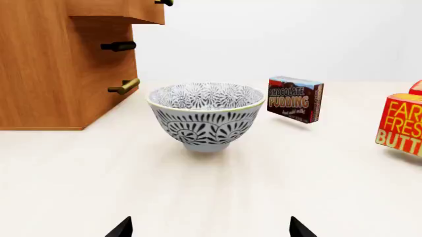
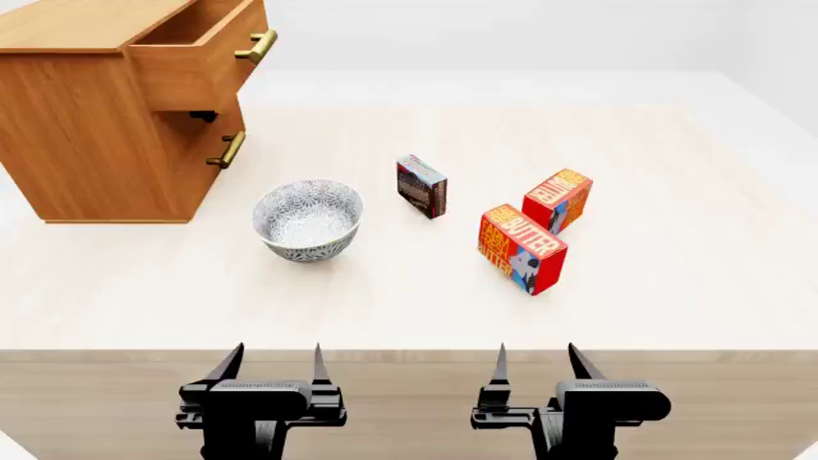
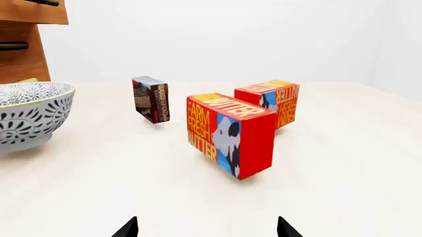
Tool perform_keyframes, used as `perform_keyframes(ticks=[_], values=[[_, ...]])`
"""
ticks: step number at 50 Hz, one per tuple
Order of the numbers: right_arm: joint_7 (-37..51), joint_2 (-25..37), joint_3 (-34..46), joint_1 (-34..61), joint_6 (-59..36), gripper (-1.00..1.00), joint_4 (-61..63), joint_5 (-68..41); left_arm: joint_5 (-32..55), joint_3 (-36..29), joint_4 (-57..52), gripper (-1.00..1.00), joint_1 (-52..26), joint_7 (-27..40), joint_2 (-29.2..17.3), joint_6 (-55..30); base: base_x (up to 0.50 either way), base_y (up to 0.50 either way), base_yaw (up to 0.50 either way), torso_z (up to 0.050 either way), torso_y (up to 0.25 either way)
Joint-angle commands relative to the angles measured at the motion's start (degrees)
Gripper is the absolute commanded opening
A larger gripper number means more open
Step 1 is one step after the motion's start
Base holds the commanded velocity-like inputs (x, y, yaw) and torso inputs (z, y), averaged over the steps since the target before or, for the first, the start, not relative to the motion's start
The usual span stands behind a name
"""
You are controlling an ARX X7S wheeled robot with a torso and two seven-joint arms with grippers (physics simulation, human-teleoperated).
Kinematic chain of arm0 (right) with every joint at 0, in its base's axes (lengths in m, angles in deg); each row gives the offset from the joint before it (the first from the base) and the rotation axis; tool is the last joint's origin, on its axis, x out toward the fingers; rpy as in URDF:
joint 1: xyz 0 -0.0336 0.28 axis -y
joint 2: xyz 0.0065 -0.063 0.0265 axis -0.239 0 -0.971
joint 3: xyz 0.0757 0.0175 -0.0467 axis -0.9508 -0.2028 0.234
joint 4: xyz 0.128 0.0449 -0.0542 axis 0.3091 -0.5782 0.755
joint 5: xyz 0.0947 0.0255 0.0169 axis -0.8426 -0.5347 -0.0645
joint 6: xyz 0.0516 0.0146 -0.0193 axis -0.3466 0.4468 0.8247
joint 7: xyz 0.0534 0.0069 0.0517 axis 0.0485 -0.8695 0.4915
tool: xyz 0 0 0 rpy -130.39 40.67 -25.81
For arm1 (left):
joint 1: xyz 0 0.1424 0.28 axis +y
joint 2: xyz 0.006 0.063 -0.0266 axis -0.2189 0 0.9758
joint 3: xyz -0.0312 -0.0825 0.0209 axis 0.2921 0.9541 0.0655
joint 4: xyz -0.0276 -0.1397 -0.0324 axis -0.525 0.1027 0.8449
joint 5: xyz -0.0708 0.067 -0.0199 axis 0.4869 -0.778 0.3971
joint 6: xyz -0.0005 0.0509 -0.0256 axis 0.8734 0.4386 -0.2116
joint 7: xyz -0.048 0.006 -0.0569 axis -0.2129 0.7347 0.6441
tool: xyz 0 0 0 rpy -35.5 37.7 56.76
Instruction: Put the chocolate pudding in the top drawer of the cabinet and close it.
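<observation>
Both grippers are hanging at the near edge of the table [image 2: 665,316], well apart from everything on it; the left gripper [image 2: 271,359] is standing released, jaws spread, and the right gripper [image 2: 534,359] likewise, neither one holding anything.

Beyond the left gripper the bowl [image 2: 306,220] is sitting in the direct line toward the cabinet [image 2: 96,134]; a low reach from that side is risking a knock against its rim. Beyond the right gripper two butter boxes [image 2: 522,248] are standing on edge and close together; a sweeping forearm is likely to be tipping them.

The pudding [image 2: 420,186] is standing upright on a narrow edge near the table's middle, between bowl and boxes but touching neither; a glancing finger is likely to be toppling it rather than gripping it.

Open room is lying toward the right edge and the far edge; the gap either side of the pudding is looking adequate for a descent from above.

At the far left corner the top drawer [image 2: 211,57] is standing pulled out; a carried carton approaching too low is risking its front panel.
</observation>
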State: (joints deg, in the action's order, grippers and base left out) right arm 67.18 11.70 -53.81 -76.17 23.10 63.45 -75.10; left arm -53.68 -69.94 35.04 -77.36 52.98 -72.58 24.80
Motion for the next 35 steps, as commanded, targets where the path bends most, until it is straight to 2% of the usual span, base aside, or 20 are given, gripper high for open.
perform_keyframes(ticks=[1,18,35], values=[[0.92,0.89,1.02,-0.20,-0.19,1.00,0.67,-1.30,0.76,-0.93,0.17,1.00,-0.16,1.20,-0.94,0.60,0.00,0.00,0.00,0.000,0.000],[4.71,3.57,3.53,-1.64,-0.76,1.00,3.74,-1.99,4.42,-2.36,-1.50,1.00,-0.85,3.91,-3.61,1.30,0.00,0.00,0.00,0.000,0.000],[6.33,4.58,6.14,-1.41,-1.97,1.00,4.71,-1.65,5.55,-3.43,-1.63,1.00,-0.38,5.05,-5.22,2.67,0.00,0.49,0.00,0.000,0.000]])
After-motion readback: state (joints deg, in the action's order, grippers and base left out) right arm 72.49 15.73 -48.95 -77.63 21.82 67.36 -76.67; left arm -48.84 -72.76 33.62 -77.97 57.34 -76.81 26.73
